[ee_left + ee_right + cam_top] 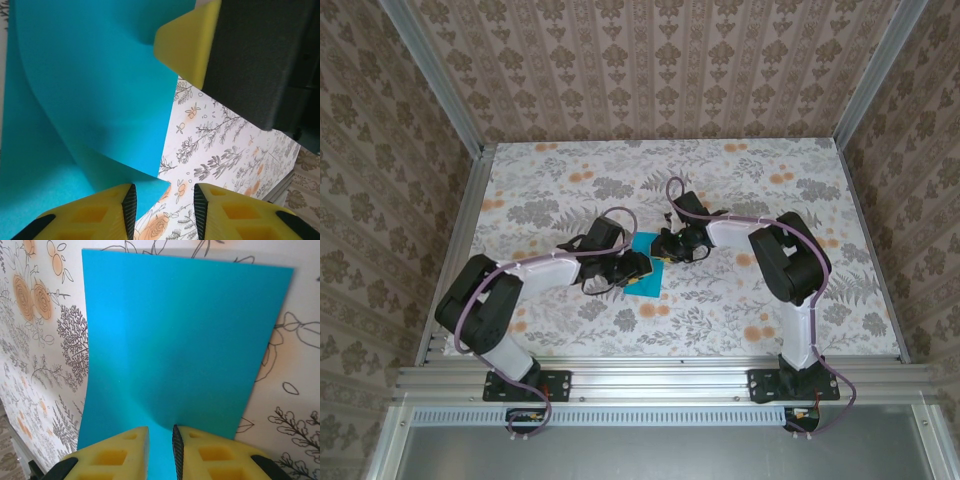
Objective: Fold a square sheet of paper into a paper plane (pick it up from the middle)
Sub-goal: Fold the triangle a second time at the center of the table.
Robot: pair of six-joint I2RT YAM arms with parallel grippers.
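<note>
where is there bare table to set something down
Free: far strip of the table along the back wall; near patch between the arm bases. Crowded: centre, where the left end effector and right end effector meet over the teal paper sheet.

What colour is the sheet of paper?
Plain bright teal-blue; the sheet of paper shows best in the right wrist view.

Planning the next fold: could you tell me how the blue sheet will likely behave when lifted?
Probably floppy: the square sheet of paper bows where the right hand pinches its edge. Likely light and easily creased, since it curls up off the table.
</note>
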